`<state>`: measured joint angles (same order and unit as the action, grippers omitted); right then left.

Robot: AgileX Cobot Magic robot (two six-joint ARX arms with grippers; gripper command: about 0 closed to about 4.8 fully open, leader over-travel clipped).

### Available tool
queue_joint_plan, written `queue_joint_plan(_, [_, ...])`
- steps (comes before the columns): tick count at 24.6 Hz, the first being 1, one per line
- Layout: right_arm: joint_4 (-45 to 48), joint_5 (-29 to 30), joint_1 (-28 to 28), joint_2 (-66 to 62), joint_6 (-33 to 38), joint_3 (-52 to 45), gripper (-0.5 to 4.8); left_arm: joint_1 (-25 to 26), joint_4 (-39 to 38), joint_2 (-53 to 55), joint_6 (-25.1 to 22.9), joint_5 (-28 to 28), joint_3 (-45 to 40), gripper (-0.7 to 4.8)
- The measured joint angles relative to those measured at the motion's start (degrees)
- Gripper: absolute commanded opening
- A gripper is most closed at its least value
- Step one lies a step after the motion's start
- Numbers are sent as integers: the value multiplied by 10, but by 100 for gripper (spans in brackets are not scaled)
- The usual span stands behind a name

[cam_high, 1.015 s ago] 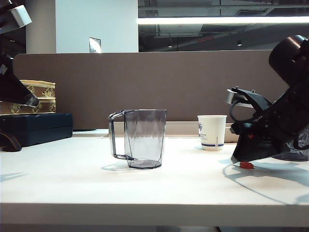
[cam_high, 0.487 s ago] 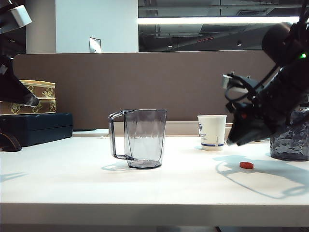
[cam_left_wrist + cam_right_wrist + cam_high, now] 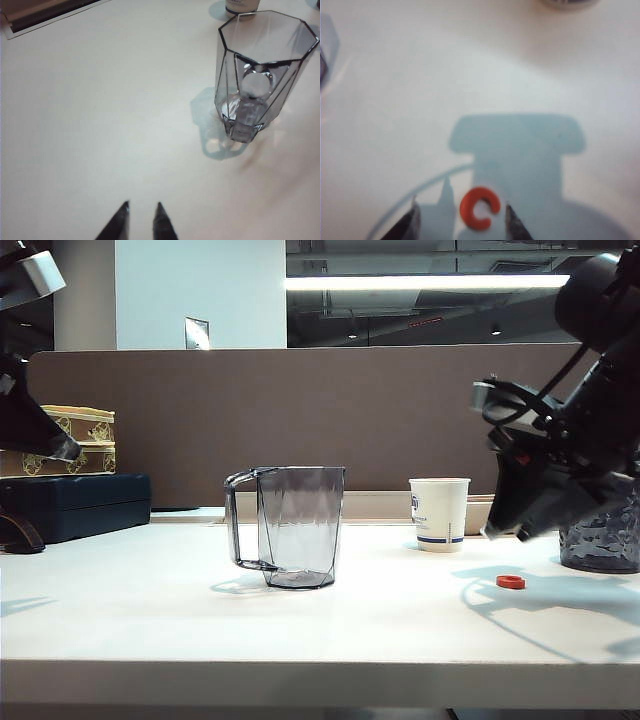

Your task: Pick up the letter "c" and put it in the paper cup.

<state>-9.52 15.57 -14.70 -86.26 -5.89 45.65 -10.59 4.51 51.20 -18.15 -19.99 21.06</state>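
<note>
The letter "c" (image 3: 511, 582) is a tiny red-orange piece lying flat on the white table, right of the paper cup (image 3: 439, 514). My right gripper (image 3: 508, 534) hangs a little above the letter and tilts down toward it. In the right wrist view the letter "c" (image 3: 479, 208) lies between the spread fingers of the right gripper (image 3: 461, 207), nearer one finger and untouched. The gripper is open and holds nothing. My left gripper (image 3: 142, 205) hovers over bare table far to the left, with a narrow gap between its tips and nothing in it.
A clear grey handled pitcher (image 3: 296, 526) stands mid-table, also seen as the pitcher (image 3: 260, 75) in the left wrist view. A dark textured holder (image 3: 600, 530) stands at the far right behind my right arm. A dark case (image 3: 75, 502) and a cream box (image 3: 85, 440) sit at the back left.
My right gripper has lifted off the table from around the letter and spread its fingers wider. The letter stays on the table. The left arm has not moved.
</note>
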Motion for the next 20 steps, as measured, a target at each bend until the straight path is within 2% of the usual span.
queue_joint_plan(16, [-39,-16,0,0,-7,0,205,0,0,0,0,0,0,62])
queue_joint_plan(20, [-45,-22,0,0,-13,0,225,0,0,0,0,0,0,62])
